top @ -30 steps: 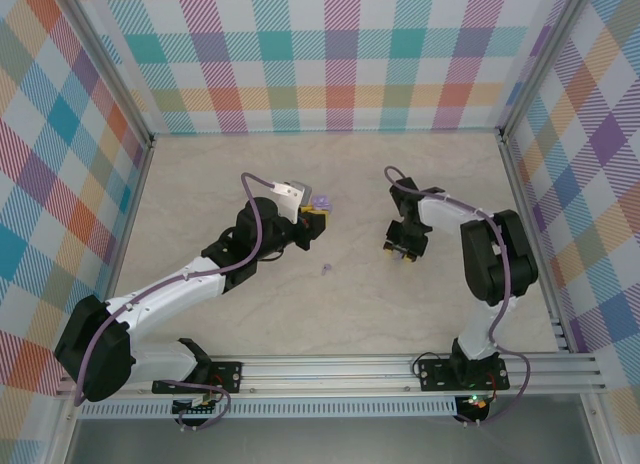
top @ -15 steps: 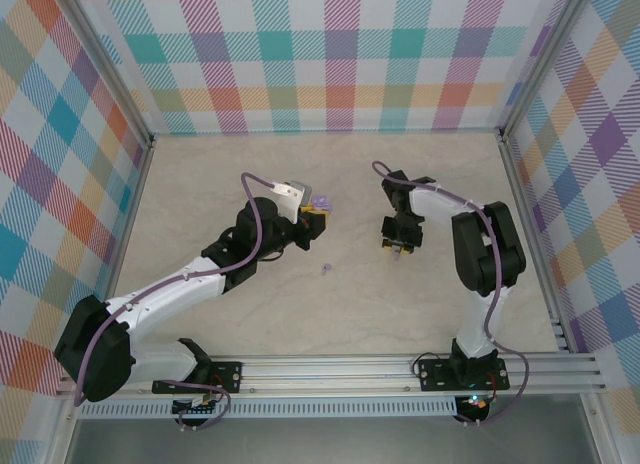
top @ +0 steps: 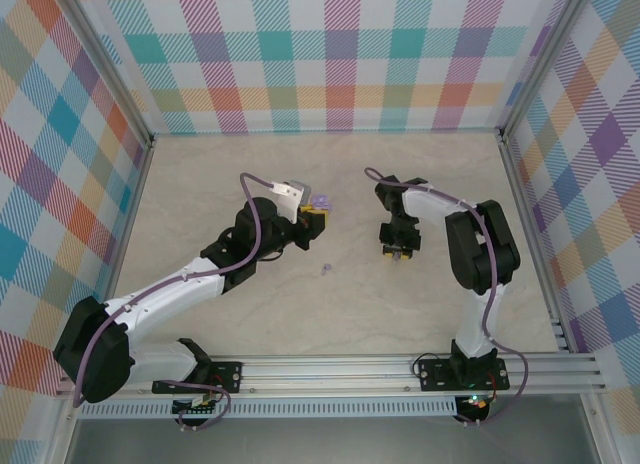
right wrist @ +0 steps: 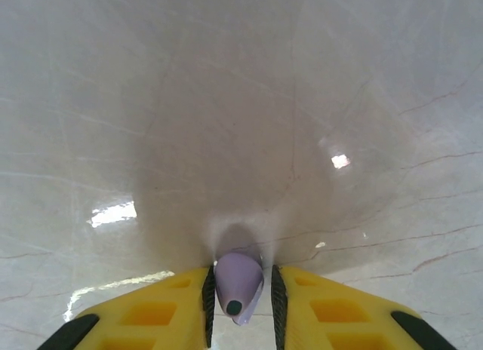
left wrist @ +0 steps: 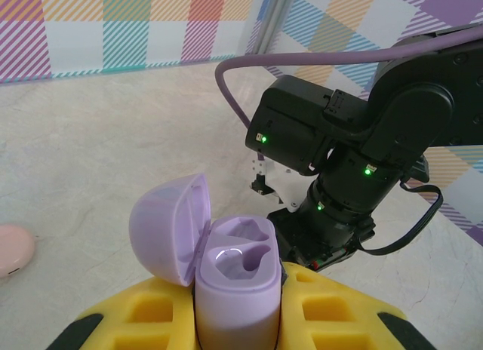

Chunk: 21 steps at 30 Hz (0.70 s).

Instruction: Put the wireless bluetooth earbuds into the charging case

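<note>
My left gripper (top: 317, 214) is shut on the lilac charging case (left wrist: 234, 286), which stands upright between the yellow fingers (left wrist: 143, 320) with its lid (left wrist: 167, 225) hinged open to the left and both wells showing. My right gripper (top: 398, 251) points straight down at the table. A lilac earbud (right wrist: 238, 278) sits between its pads, the jaws narrowed onto its sides. A second small lilac earbud (top: 326, 269) lies loose on the table between the two arms. The case (top: 321, 201) also shows at the left gripper's tip in the top view.
The right arm's black wrist (left wrist: 347, 161) stands beyond the case, to the right. A pale pink rounded object (left wrist: 11, 248) lies on the table at the left. Plaid walls (top: 340, 54) and metal frame posts (top: 525, 194) bound the marbled tabletop (top: 200, 174).
The right gripper has turned a little in place over the table, and its jaws have narrowed around the earbud. The left arm and the case have stayed still.
</note>
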### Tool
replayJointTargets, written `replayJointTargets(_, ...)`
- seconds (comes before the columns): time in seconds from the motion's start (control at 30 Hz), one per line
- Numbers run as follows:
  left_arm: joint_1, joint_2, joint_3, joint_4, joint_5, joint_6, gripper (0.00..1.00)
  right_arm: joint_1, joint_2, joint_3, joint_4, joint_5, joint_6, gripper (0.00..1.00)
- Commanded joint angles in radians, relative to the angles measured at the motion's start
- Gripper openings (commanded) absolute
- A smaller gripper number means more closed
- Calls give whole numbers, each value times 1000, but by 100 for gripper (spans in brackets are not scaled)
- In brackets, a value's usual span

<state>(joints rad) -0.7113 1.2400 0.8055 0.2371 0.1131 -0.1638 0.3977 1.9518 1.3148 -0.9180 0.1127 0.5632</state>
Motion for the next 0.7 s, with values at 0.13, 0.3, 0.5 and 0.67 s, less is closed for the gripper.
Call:
replayJointTargets(0.13, 2, -23, -7, 15, 2, 0, 10, 3, 22, 6, 5, 37, 27, 27)
replayJointTargets(0.3, 1, -25, -6, 11, 2, 0, 10, 3, -12, -13, 46, 42, 55, 27)
replayJointTargets(0.5, 1, -28, -7, 10, 2, 1, 10, 1, -27, -27, 67, 43, 79, 32)
replayJointTargets(0.67, 1, -30, -9, 7, 0, 2, 10, 1, -50, -47, 92, 55, 92, 28)
